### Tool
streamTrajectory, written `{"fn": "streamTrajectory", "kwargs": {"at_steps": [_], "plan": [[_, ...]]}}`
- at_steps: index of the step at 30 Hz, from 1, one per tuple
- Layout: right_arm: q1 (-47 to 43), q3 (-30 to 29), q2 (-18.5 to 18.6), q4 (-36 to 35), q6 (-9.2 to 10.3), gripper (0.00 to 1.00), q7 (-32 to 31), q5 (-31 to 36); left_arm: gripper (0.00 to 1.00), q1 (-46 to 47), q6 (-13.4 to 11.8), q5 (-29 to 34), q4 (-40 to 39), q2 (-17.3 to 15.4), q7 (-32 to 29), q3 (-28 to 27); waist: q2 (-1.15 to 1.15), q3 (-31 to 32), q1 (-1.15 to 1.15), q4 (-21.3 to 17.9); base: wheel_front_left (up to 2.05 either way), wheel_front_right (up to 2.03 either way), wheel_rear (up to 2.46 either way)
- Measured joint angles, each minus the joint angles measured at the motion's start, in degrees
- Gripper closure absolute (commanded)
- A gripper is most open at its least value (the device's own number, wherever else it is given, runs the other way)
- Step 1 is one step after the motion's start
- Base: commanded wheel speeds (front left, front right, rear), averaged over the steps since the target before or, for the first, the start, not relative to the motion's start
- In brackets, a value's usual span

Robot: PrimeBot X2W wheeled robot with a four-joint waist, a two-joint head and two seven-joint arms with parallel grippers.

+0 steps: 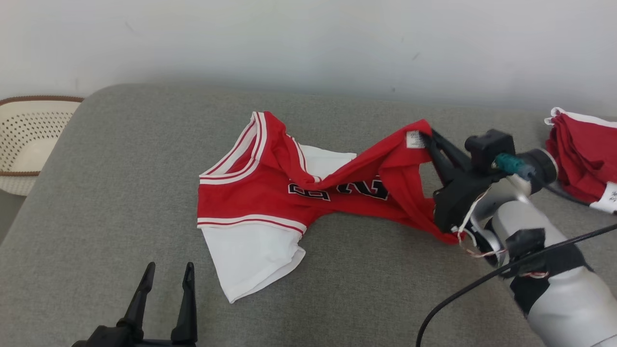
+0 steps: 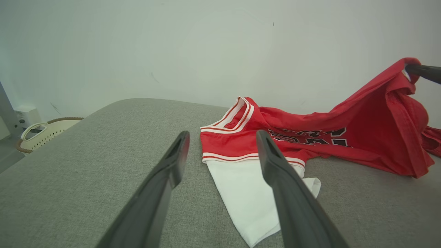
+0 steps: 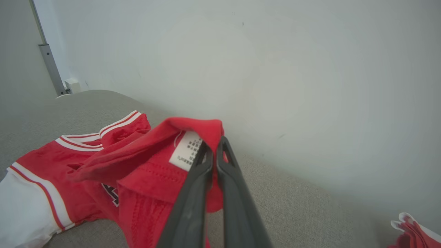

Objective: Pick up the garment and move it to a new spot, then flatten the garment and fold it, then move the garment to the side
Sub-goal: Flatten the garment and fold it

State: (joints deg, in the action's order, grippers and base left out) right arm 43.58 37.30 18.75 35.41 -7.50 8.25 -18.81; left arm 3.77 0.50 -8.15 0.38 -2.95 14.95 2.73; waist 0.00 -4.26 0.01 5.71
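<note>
Garment point(image 1: 270, 202) hem pinched in R tool point(image 1: 426, 140) tips.

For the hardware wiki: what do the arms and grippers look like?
Left gripper: two long, tapered matte-black fingers on a black base. Right gripper: same fingers, black mount, boxy black camera, teal connector, thin white and red wires. Silver-grey right forearm with black band; black cable alongside.

A home-like laundry corner: a padded grey fabric worktop point(image 1: 120, 193) against a bare white wall point(image 1: 308, 38), a perforated laundry basket point(image 1: 29, 140) beside it, and red clothes piled point(image 1: 583, 159) at one end.
</note>
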Motion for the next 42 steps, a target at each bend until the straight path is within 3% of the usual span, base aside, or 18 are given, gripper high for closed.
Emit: {"fn": "streamTrajectory", "kwargs": {"at_steps": [9,16,17,18,19,20,26,32,42], "plan": [[11.29,4.44,4.64,10.76,0.0,1.0,-3.77,-6.56,0.0,2.29,-0.08,-1.26,0.86,0.02,0.0,3.05,0.0,-2.36,0.0,3.94,0.0,0.0,0.0],[18.04,6.93,7.04,21.07,0.0,1.0,-2.54,-8.82,0.0,4.36,-0.12,-2.26,1.11,0.03,0.0,4.76,0.0,-5.19,0.0,6.48,0.0,0.0,0.0],[18.86,7.17,7.33,22.49,0.0,0.84,-1.83,-8.49,0.0,4.72,-0.12,-2.31,1.13,0.03,0.0,4.9,0.0,-5.61,0.0,6.75,0.0,0.0,0.0],[19.69,7.27,7.47,23.83,0.0,0.84,-1.11,-8.26,0.0,4.89,-0.12,-2.31,1.18,0.03,0.0,4.99,0.0,-6.02,0.0,7.0,0.0,0.0,0.0],[20.42,7.43,7.45,25.01,0.0,0.6,-0.22,-8.03,0.0,4.95,-0.12,-2.31,1.29,0.03,0.0,5.08,0.0,-6.39,0.0,7.21,0.0,0.0,0.0],[20.94,7.53,7.31,26.08,0.0,0.0,0.45,-7.88,0.0,5.04,-0.12,-2.31,1.4,0.03,0.0,5.13,0.0,-6.73,0.0,7.4,0.0,0.0,0.0],[22.39,9.17,5.25,31.06,0.0,0.0,2.4,-7.76,0.0,5.71,-0.29,-2.31,1.83,0.03,0.0,5.13,0.0,-7.66,0.0,7.38,0.0,0.0,0.0],[23.09,8.86,4.95,31.75,0.0,0.0,5.54,-8.56,0.0,5.73,-0.3,-2.31,1.97,0.05,0.0,5.02,0.0,-7.15,0.0,6.25,0.0,0.0,0.0],[12.75,4.43,6.13,17.35,0.0,0.0,6.84,-10.61,0.0,4.3,-0.4,-1.88,1.46,0.03,0.0,3.31,0.0,-5.14,-0.01,3.19,0.0,0.0,0.0]]}}
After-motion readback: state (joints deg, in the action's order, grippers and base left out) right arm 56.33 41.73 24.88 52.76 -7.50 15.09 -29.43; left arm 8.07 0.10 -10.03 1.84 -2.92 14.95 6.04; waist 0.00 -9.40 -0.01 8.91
